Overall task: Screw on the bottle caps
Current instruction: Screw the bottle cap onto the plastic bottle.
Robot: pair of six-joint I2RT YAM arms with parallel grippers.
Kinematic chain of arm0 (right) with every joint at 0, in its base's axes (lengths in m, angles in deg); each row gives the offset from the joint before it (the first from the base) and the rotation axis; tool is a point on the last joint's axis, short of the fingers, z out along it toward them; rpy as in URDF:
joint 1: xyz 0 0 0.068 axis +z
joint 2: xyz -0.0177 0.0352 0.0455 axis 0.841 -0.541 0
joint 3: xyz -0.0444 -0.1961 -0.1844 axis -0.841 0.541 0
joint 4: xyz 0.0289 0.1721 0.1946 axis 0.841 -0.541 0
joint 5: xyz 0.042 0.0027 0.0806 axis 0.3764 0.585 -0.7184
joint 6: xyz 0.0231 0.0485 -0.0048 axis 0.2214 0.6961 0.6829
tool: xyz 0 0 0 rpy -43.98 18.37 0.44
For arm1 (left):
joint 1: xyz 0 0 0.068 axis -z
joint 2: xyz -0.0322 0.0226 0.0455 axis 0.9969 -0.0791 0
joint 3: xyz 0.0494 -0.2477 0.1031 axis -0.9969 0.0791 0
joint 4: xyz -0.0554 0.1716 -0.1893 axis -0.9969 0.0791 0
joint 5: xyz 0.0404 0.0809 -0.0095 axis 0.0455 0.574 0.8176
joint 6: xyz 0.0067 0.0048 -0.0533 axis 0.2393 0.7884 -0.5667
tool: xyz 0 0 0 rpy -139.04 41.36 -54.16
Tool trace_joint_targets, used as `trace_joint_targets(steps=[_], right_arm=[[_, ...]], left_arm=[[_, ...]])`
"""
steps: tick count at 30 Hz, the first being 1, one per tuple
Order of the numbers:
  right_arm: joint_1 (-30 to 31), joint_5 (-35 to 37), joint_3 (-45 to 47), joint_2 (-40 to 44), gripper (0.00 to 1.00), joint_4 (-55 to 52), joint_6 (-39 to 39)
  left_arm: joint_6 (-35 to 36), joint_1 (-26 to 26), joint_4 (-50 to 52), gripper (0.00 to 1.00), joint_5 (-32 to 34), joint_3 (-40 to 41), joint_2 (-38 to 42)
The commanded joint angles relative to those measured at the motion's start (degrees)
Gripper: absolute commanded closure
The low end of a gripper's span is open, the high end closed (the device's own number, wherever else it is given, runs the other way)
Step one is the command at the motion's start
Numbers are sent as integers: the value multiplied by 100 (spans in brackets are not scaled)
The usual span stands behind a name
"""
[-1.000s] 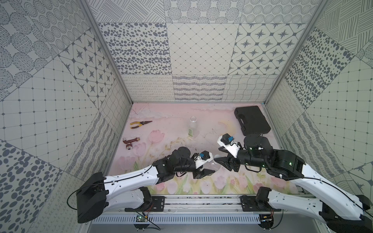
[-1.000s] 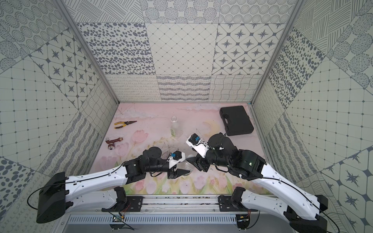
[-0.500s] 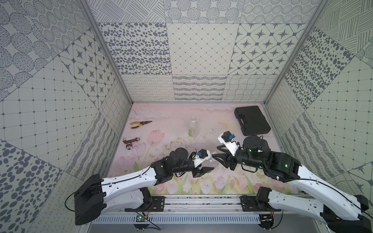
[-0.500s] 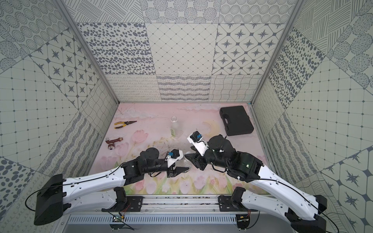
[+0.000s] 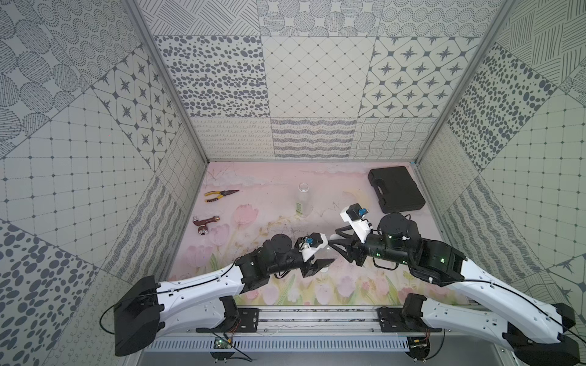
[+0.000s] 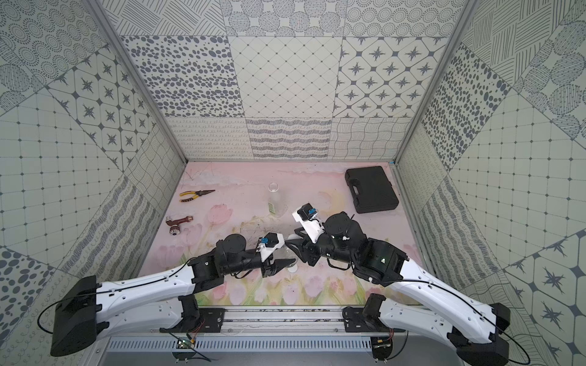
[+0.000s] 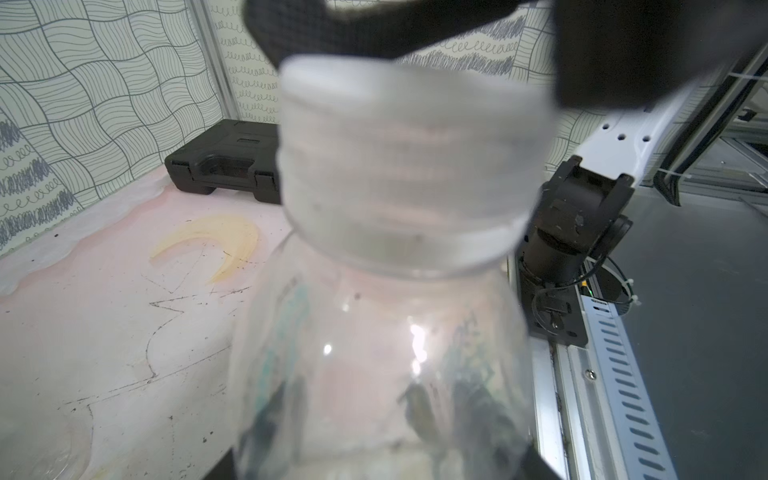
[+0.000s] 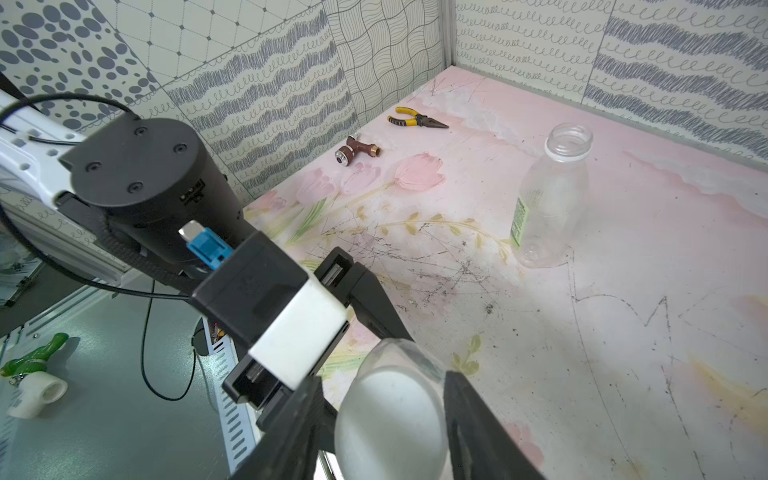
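Where the arms meet near the front, the left gripper [image 7: 378,463] is clamped on the short bottle [image 7: 374,353]. The right gripper's part-open fingers are around the white cap [image 7: 411,141], which sits on that bottle's neck. Farther back, a brown fitting [image 5: 204,223] lies at the left. The tall bottle [image 5: 302,199] stands upright and uncapped mid-mat. Pliers [image 5: 220,195] and a black case [image 5: 396,189] lie nearest the back wall.

The right gripper's part-open fingers are around a white cap [image 8: 390,428] atop a clear bottle [image 8: 415,353]; a green-labelled bottle [image 8: 552,199] stands open.
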Motion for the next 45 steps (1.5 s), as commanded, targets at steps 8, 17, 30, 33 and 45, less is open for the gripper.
trace_joint_targets(steps=[8,17,30,33,45], right_arm=[[60,64,30,-86,51,273,31],[78,57,-28,-201,53,298,-2],[105,1166,49,-387,86,318,785],[235,1827,118,-499,100,404,1130],[972,3351,251,-883,100,470,1880]], left_arm=[[-437,-52,-957,55,-56,93,47],[-555,-69,-1034,55,-117,90,36],[-734,-114,-1259,58,191,107,66],[-819,-86,-1427,63,444,25,-153],[-768,103,-1489,81,899,-436,-635]])
